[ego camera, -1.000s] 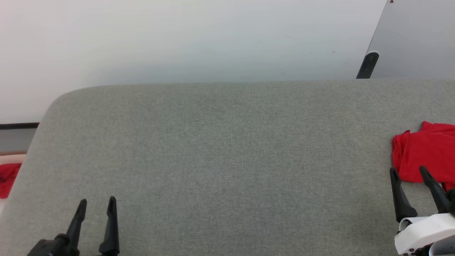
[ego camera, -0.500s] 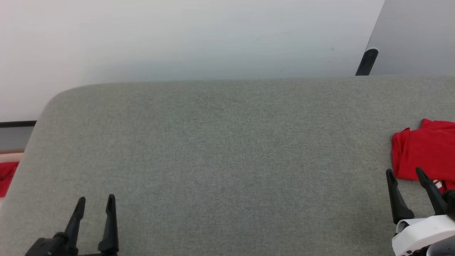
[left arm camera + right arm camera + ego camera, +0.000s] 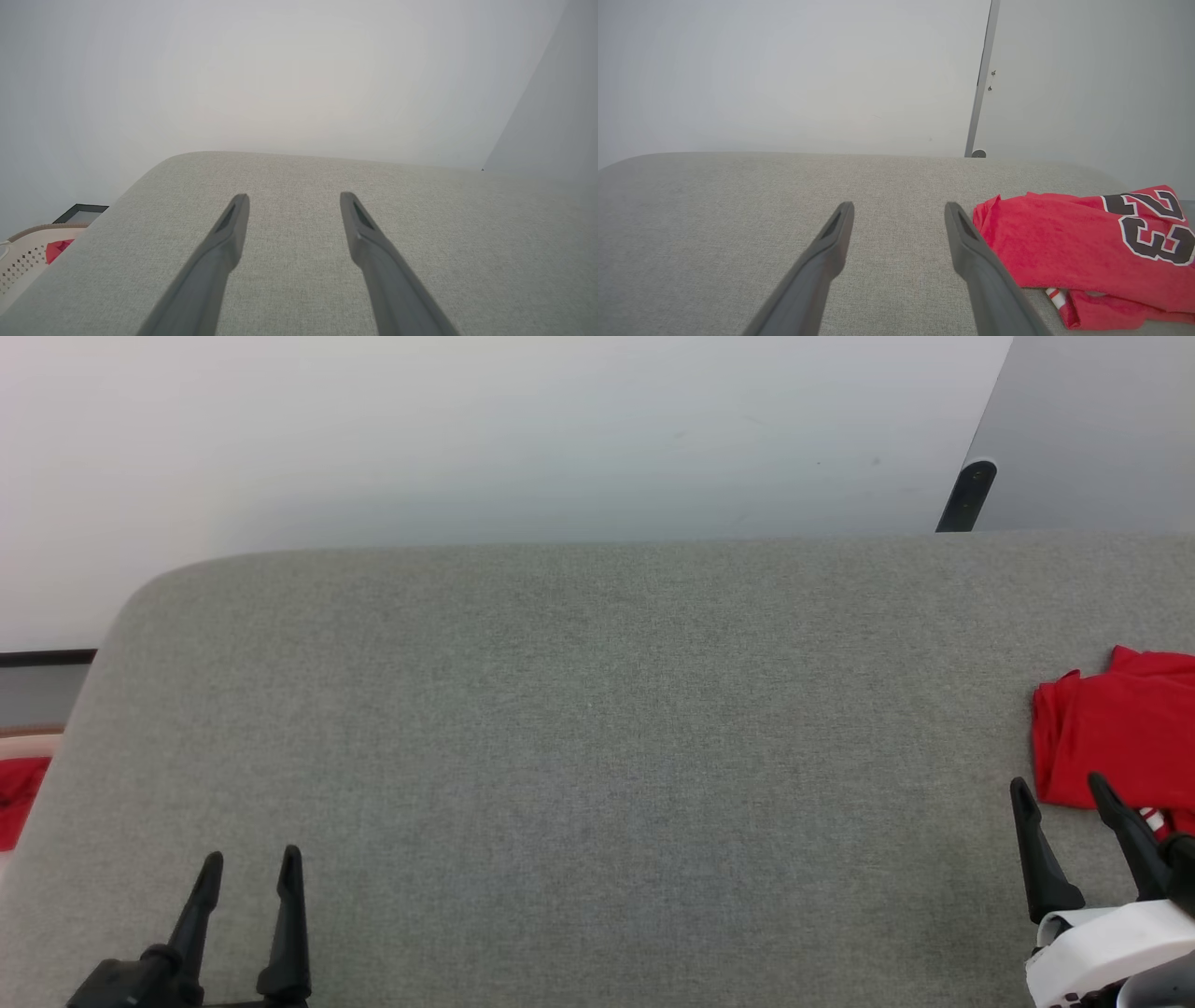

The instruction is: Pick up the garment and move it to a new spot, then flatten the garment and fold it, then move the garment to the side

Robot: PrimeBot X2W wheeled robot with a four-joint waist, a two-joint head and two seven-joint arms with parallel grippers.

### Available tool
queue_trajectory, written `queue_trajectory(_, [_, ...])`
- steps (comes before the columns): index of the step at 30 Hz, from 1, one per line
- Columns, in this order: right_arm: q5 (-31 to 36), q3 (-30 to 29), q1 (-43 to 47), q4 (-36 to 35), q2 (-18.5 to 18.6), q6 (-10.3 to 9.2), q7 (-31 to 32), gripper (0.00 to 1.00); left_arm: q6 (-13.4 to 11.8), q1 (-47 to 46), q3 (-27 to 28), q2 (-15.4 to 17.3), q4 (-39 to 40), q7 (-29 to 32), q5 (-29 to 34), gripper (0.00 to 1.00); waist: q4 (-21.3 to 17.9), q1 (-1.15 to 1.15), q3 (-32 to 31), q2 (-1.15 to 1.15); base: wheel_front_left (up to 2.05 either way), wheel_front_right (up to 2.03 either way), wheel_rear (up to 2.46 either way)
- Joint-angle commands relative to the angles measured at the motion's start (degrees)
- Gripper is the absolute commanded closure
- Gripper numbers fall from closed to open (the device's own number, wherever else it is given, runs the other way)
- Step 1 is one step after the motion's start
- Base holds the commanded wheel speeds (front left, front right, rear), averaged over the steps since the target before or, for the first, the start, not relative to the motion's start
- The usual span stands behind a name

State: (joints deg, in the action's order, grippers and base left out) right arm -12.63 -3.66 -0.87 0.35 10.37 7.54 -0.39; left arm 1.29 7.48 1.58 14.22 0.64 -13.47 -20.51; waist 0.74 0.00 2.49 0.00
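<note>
Garment (image 3: 1116,737) lies at the frame's right edge on the grey worktop (image 3: 597,709). Right gripper (image 3: 1057,784): open, empty, just beside it. Left gripper (image 3: 253,854): open, empty, lower left.

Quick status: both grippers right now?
Left gripper: open, holding nothing.
Right gripper: open, holding nothing, beside the red shirt.

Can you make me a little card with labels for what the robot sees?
surface: grey padded top
garment: red shirt, folded over at the far right, number 23 showing
left gripper: open, holding nothing
right gripper: open, next to the shirt, nothing between its fingers
far left: white basket with something red inside
</note>
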Motion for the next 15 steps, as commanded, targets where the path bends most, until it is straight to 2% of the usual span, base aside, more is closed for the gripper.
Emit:
queue_trajectory(1, [-0.2, -0.1, -0.5, -0.1, 0.1, -0.12, -0.2, 0.0, -0.2, -0.1, -0.1, 0.1, -0.1, -0.3, 0.2, 0.0, 0.0, 0.0, 0.0, 0.0, 0.0, 0.0, 0.0])
queue_trajectory(15, [1.2, -0.6, -1.1, 0.3, -1.0, -0.12, -3.3, 0.0, -0.5, -0.7, -0.5, 0.5, -0.6, -0.5, -0.4, 0.0, 0.0, 0.0, 0.0, 0.0, 0.0, 0.0, 0.0])
